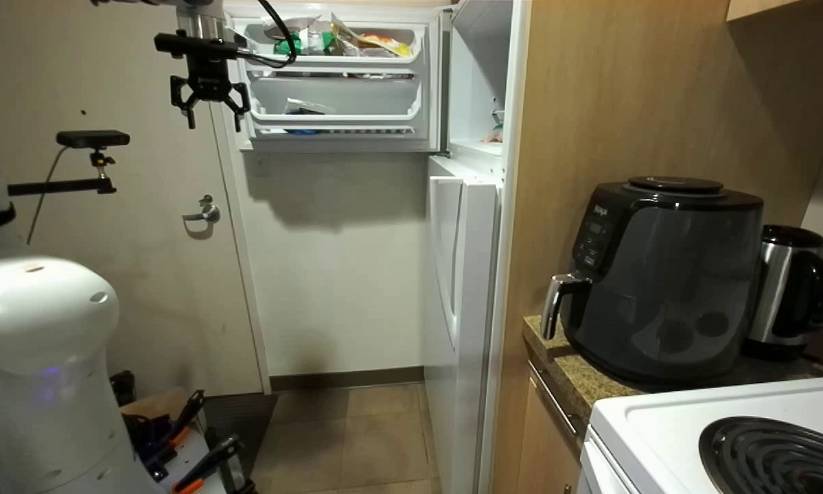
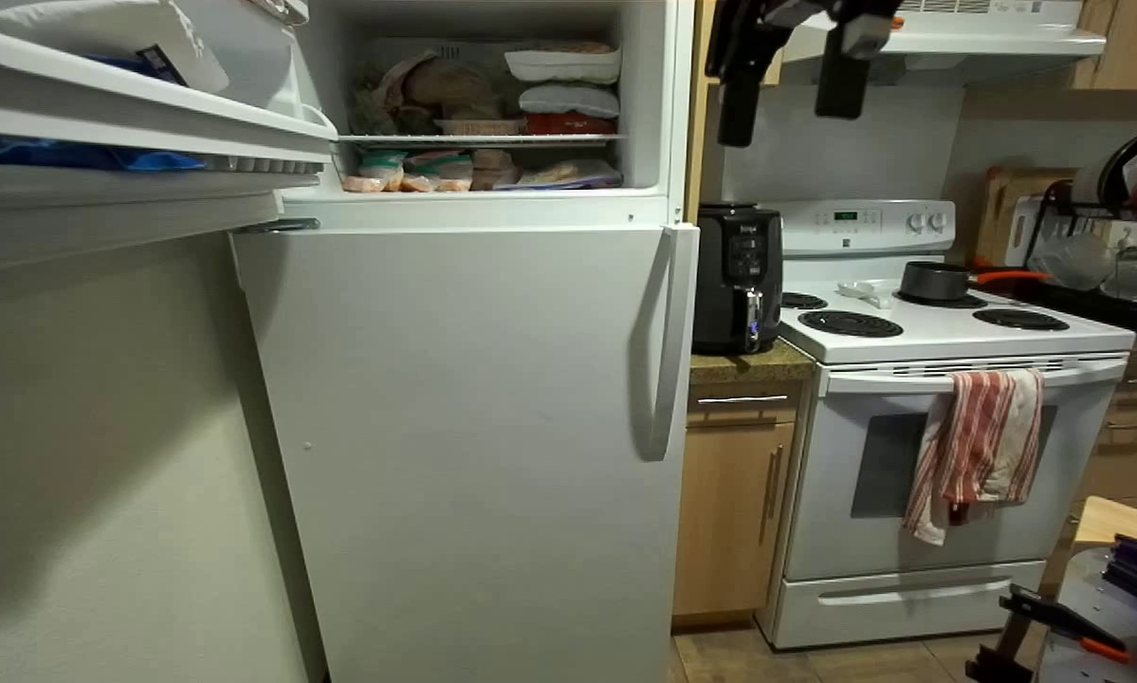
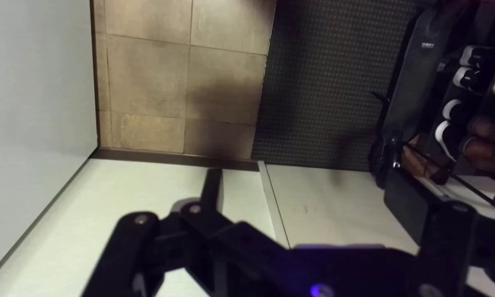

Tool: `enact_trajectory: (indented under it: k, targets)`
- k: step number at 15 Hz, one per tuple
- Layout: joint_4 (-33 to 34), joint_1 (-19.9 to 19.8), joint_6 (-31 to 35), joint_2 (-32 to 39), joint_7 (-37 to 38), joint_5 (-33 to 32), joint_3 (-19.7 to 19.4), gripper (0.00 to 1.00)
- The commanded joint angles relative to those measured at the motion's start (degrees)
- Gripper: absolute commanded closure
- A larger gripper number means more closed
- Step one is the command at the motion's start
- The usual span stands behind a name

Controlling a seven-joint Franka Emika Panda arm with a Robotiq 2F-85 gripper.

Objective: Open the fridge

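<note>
The fridge (image 1: 445,288) is tall and white. Its small upper door (image 1: 335,142) stands wide open, with bags on its inner shelves; part of it also shows in an exterior view (image 2: 122,223). Packed food lies in the upper compartment. The larger lower door (image 2: 473,398) is shut, with a long white handle (image 2: 668,351). My gripper (image 1: 215,125) is open and empty, high up, apart from both doors. It also shows in an exterior view (image 2: 790,116) in front of the stove hood. In the wrist view its fingers (image 3: 308,185) are spread, and the lower door's surface (image 3: 32,90) is at left.
A black air fryer (image 1: 665,288) and a kettle (image 1: 778,295) stand on the counter beside the fridge. A white stove (image 2: 919,541) is further along. A camera on a bar (image 1: 93,139) juts out by the arm. Clamps (image 1: 209,463) lie near the base.
</note>
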Motion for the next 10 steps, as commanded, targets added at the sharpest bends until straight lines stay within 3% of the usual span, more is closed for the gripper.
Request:
enact_trajectory:
  k: [1,10]
  targets:
    - [-5.28,-1.87,8.05,-2.48,-0.40,-0.03,-0.16,0.00]
    - [-14.10,-5.26,20.48,-6.87,7.19,1.53,-3.09,0.00]
